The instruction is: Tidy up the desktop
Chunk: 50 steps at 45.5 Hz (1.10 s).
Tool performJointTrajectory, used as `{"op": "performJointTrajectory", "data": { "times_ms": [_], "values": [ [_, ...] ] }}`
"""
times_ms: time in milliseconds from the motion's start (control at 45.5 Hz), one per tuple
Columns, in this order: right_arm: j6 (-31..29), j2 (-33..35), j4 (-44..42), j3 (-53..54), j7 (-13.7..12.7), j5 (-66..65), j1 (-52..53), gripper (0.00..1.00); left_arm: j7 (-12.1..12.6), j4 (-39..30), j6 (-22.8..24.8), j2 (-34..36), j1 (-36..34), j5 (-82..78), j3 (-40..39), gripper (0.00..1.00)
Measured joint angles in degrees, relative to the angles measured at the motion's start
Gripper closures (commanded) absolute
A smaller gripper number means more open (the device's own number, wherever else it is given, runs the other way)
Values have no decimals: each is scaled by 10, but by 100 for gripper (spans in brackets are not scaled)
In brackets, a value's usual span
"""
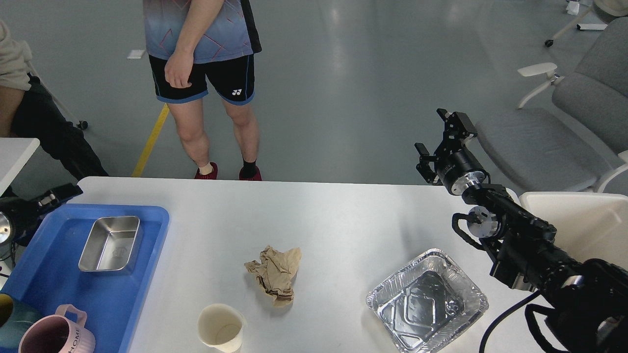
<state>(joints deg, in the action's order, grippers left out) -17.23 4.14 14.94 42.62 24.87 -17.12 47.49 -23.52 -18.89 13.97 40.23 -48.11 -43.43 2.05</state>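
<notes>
The white desktop (343,220) holds a crumpled brown paper (274,274) in the middle, a paper cup (221,327) near the front edge and an empty foil tray (427,300) at the front right. A steel tin (110,243) lies upright in the blue tray (49,279) at the left. My left gripper (61,192) hovers over the tray's far left corner, apart from the tin; its fingers cannot be told apart. My right gripper (436,133) is open and empty, raised beyond the desktop's far right edge.
A pink mug (55,334) and a dark teal cup (11,314) stand in the blue tray's front. A person (206,73) stands at the desktop's far edge. A grey chair (549,137) and a cream bin (574,220) are at the right. A smaller white table (14,152) is at the far left.
</notes>
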Motion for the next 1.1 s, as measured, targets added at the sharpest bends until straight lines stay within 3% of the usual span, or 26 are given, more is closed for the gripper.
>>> {"op": "performJointTrajectory", "data": {
  "times_ms": [198,396,659,769,1099],
  "values": [
    [0,0,-3,0,0,0,0,0,-17,0,0,4,-25,133,-35,12],
    [0,3,-8,0,1,0,0,0,-20,0,-4,-58,-21,244,-82,12],
    [1,3,-15,0,1,0,1,0,-20,0,-3,-144,30,320,-279,12],
    [1,3,-16,0,0,0,1,0,-20,0,3,-175,46,324,-327,12],
    [1,4,-18,0,0,0,-2,0,-18,-2,87,-242,51,325,-351,12]
  ]
}}
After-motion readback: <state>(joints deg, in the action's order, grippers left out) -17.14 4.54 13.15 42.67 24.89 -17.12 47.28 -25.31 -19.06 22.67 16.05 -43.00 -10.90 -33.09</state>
